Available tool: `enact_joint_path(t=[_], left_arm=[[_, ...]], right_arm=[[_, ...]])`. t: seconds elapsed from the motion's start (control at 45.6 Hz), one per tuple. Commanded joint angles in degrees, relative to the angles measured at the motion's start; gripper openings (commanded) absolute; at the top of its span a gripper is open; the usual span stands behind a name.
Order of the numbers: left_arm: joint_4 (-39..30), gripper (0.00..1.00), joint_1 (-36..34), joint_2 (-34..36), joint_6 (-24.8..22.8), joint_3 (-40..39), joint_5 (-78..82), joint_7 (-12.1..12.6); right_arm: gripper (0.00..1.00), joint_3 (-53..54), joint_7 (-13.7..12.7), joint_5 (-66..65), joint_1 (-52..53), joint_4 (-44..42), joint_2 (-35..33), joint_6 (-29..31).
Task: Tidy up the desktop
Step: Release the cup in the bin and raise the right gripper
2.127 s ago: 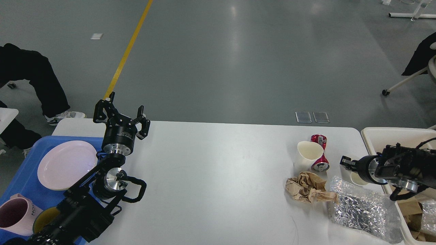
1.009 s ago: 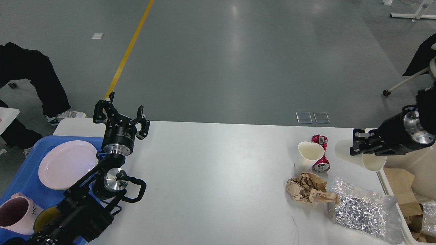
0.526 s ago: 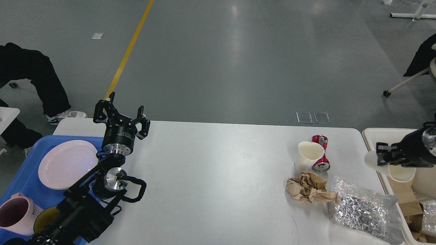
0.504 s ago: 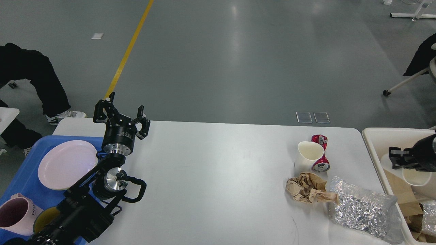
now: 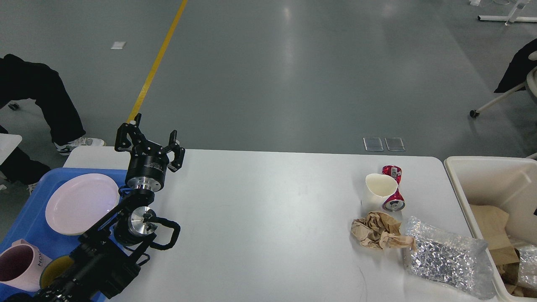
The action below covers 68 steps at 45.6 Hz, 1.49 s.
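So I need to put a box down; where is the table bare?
The wide middle of the desktop is bare, between the left gripper and the paper cup. The right end is crowded: cup, crushed can, crumpled paper, foil bag.

On our desktop [image 5: 268, 218], a paper cup [image 5: 379, 191] stands at far right, a can [image 5: 393, 188] touching its right side. Nearer lies crumpled paper [image 5: 375, 230], a foil bag [image 5: 444, 262] right of it. Left sits the tray [image 5: 25, 226]; right, the bin [image 5: 461, 197].

The beige bin [image 5: 461, 188] and blue tray [image 5: 25, 226] run off frame.
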Motion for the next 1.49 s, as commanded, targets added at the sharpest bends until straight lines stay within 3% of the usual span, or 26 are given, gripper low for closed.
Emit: enact_joint_path(t=[0.0, 0.219, 0.241, 0.263, 0.285, 1.469], left_arm=[[0.0, 0.96, 0.0, 0.0, 0.0, 0.0, 0.0, 0.0], [0.0, 0.96, 0.0, 0.0, 0.0, 0.0, 0.0, 0.0], [0.0, 0.96, 0.0, 0.0, 0.0, 0.0, 0.0, 0.0], [0.0, 0.96, 0.0, -0.08, 0.0, 0.0, 0.0, 0.0], [0.0, 0.96, 0.0, 0.0, 0.0, 0.0, 0.0, 0.0], [0.0, 0.96, 0.0, -0.08, 0.0, 0.0, 0.0, 0.0]], right_arm=[[0.0, 3.23, -0.08, 2.17, -8.61, -11.34, 3.43, -0.21], [0.0, 8.16, 0.0, 2.08, -10.38, -13.9, 5.63, -0.21], [0.25, 8.16, 0.09, 2.08, -10.29, -13.9, 5.72, 0.22], [0.75, 8.25, 0.09, 2.08, -10.29, -13.9, 5.72, 0.31], [1.0, 8.25, 0.09, 2.08, -10.29, -13.9, 5.72, 0.4], [1.0, 8.25, 0.27, 1.91, -6.95, -13.82, 7.22, 0.93]])
